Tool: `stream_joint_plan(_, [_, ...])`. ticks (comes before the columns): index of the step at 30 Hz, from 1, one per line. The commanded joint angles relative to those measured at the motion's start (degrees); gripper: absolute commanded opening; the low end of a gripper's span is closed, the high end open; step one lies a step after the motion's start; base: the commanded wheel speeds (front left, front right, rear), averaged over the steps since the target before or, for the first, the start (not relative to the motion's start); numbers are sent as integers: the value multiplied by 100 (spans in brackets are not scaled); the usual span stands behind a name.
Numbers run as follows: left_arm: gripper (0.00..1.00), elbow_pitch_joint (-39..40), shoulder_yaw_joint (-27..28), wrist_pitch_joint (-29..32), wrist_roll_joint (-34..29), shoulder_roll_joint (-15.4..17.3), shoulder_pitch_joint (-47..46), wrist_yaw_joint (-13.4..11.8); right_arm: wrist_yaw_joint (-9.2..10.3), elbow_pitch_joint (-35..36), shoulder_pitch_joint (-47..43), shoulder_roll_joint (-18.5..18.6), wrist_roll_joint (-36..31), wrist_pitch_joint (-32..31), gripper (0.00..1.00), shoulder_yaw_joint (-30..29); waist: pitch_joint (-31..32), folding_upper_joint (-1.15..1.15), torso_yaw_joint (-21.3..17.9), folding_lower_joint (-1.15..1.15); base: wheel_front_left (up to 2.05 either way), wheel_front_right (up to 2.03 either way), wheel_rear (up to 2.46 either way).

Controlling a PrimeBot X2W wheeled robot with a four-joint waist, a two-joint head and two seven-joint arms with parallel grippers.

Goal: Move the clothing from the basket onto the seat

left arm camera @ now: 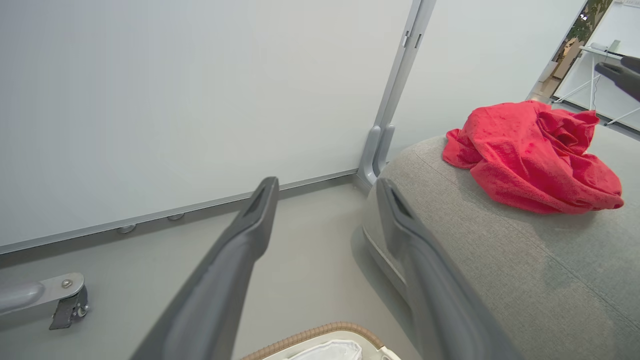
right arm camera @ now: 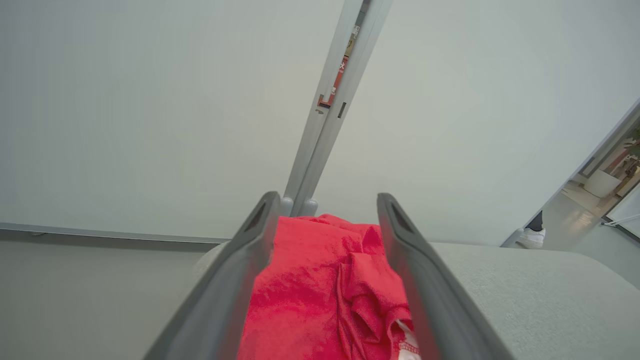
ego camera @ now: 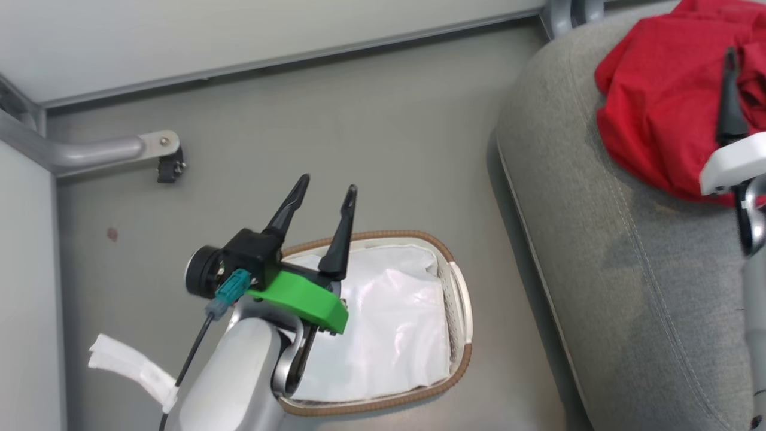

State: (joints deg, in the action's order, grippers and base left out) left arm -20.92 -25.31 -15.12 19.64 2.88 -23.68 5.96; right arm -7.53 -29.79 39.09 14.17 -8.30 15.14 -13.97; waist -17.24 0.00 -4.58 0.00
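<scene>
The red clothing [ego camera: 658,102] lies bunched on the grey seat [ego camera: 598,251] at the upper right. In the right wrist view my right gripper [right arm camera: 327,196] stands open, its fingers [right arm camera: 240,270] straddling the clothing [right arm camera: 320,285], which rests on the seat [right arm camera: 510,285]. One dark finger [ego camera: 730,96] of it shows over the garment in the head view. The basket [ego camera: 458,287] sits on the floor beside the seat, and I see just its white liner inside. My left gripper [ego camera: 329,183] hovers open over the basket's far-left rim with nothing between its fingers. The left wrist view shows this gripper [left arm camera: 326,181], the clothing [left arm camera: 530,155] and the basket rim [left arm camera: 320,332].
White wall panels with a metal post [left arm camera: 395,100] stand behind the seat. A grey frame leg with a caster [ego camera: 170,164] juts over the floor at the left. A white strip [ego camera: 131,365] hangs by my left forearm. A person's shoe [right arm camera: 532,236] shows far off.
</scene>
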Motion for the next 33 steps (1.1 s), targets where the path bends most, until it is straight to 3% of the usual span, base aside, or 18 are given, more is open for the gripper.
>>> stream_joint_plan(1, [100,-31,104,-4,52,7,171,-58,8,57,-183,-76,68,1,100,54,429,0,302,0,0,0,0])
stream_joint_plan(9, [100,3,1009,-4,13,7,784,-243,7,379,-792,-626,408,2,100,455,831,0,572,0,0,0,0])
stream_joint_plan(16, [100,71,1665,-4,-21,6,1387,-161,8,787,-1665,-1049,601,1,100,587,1057,0,685,0,0,0,0])
stream_joint_plan(27, [100,221,1941,-4,71,6,2011,-80,8,1334,-3079,-1116,1308,1,100,978,1408,0,683,0,0,0,0])
stream_joint_plan(33, [100,242,1898,-4,92,6,2112,-91,7,1360,-3317,-1117,1358,1,100,1109,1484,0,624,0,0,0,0])
